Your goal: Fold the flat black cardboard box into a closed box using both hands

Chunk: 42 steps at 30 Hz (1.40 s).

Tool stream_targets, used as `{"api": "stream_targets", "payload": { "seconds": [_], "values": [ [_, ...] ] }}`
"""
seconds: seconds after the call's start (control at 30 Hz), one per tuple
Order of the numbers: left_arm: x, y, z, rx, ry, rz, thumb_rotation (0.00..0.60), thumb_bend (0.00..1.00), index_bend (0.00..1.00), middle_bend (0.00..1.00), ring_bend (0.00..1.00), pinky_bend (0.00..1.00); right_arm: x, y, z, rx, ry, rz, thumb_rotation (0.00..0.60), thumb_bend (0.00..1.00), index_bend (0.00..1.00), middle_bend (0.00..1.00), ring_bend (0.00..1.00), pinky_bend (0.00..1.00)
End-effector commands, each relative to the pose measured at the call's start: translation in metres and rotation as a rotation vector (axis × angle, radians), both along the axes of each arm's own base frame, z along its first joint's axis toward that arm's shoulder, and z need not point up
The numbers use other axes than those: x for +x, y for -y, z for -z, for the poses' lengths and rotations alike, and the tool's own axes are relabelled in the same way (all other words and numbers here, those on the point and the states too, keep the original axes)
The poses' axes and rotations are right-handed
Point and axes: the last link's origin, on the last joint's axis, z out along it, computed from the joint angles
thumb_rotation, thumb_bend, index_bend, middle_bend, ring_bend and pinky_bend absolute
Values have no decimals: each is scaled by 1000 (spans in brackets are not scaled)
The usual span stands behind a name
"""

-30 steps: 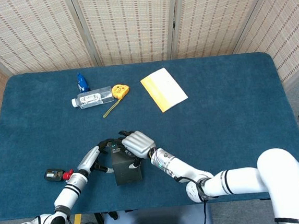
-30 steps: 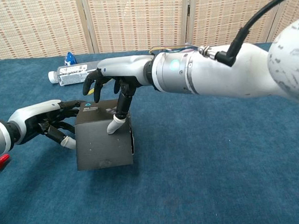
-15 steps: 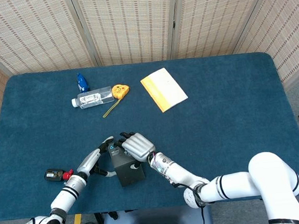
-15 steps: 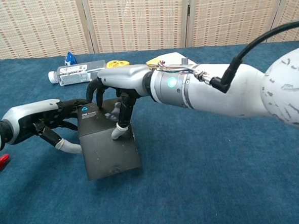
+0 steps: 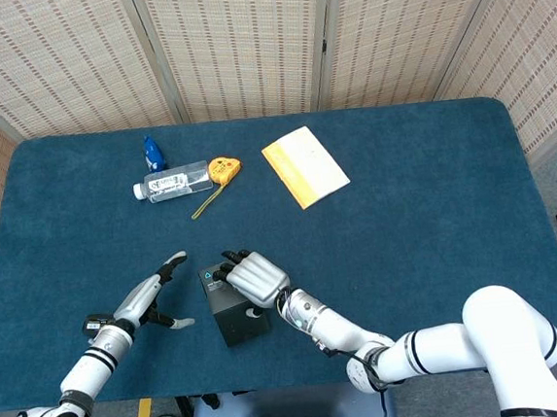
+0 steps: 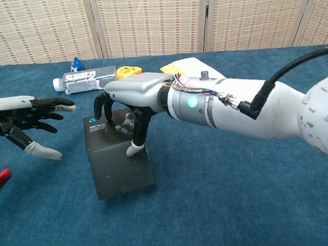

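The black cardboard box [image 5: 231, 313] [image 6: 119, 167] stands folded as a closed cube near the table's front edge, a small blue mark on its top. My right hand [image 5: 252, 278] [image 6: 130, 100] rests on the box's top from above, fingers curled down onto the lid and the thumb tip pressing at the front edge. My left hand [image 5: 152, 301] [image 6: 27, 121] hovers to the left of the box, apart from it, fingers spread and holding nothing.
At the back left lie a plastic bottle [image 5: 167, 182] [image 6: 79, 81] and a yellow tape measure [image 5: 222, 168] [image 6: 125, 72]. A yellow booklet [image 5: 304, 165] lies further right. A small black and red tool [image 5: 101, 326] sits by my left wrist.
My left hand has let go of the box's left side and drawn away to the left, opening its fingers. The box turned slightly under my right hand, which stays on top.
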Motion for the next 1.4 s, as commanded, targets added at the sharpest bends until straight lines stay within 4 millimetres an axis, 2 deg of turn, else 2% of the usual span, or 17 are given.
{"api": "stream_targets", "payload": {
  "seconds": [0.03,0.37,0.53,0.7,0.93,1.03,1.27,1.4],
  "values": [
    [-4,0,-9,18,-19,6,600,108,0,0,0,129,-2,-3,3,-39,-34,-56,600,113,245,282,131,228],
    [-13,-7,-18,75,-79,15,600,109,0,0,0,129,-6,-10,9,-186,-131,-216,600,148,269,286,132,241],
    [-18,-6,-20,62,-122,26,600,109,0,0,0,129,-6,-13,13,-204,-149,-237,600,159,277,290,132,258],
    [-22,-7,-23,95,-175,46,600,108,0,0,0,129,-5,-12,15,-245,-170,-273,600,202,320,327,151,285],
    [-24,-7,-25,107,-164,31,600,109,0,0,0,129,-6,-12,19,-277,-193,-298,600,317,421,404,192,310],
    [-24,-7,-26,105,-157,28,600,108,0,0,0,129,-6,-13,20,-281,-191,-298,600,336,432,412,198,317],
    [-25,-7,-29,107,-151,31,600,108,0,0,0,129,-3,-14,17,-290,-177,-300,600,336,439,417,203,319],
    [-24,-6,-31,114,-138,29,600,108,0,0,0,129,0,-14,7,-317,-133,-302,600,336,440,401,203,319]
  ]
}}
